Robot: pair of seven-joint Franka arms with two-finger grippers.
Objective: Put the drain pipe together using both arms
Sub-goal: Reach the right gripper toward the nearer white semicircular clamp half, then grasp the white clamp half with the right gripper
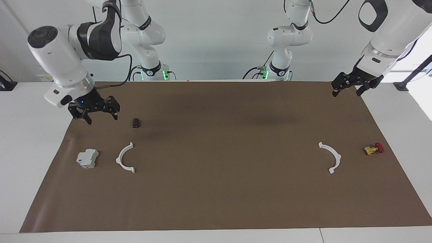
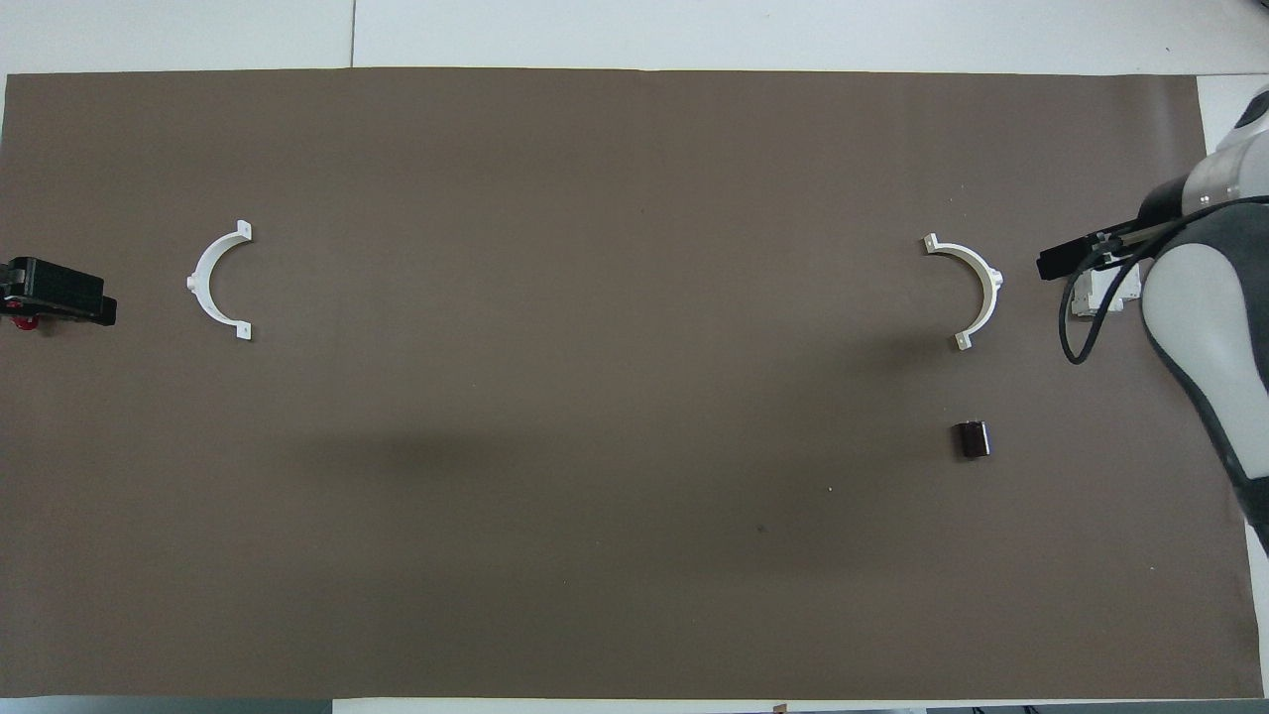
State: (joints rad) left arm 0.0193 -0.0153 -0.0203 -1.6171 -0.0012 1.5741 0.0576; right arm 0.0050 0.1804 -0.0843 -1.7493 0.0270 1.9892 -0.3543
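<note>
Two white half-ring arcs lie well apart on the brown-covered tabletop (image 1: 216,202): one arc (image 1: 125,158) near the right arm's end, beside a grey box (image 1: 87,158), the other arc (image 1: 330,157) near the left arm's end, beside a yellow-and-red valve (image 1: 374,149). The right tool (image 1: 98,113) and the left tool (image 1: 347,88) hover with fingers spread, holding nothing.

The two half-ring arcs, one at centre left of the facing view (image 1: 125,158) and one at centre right (image 1: 330,157), look like smooth white plastic. They lie on a matt brown, paper-like mat (image 1: 222,189). The grey box (image 1: 87,158) at left looks like dull moulded plastic.
</note>
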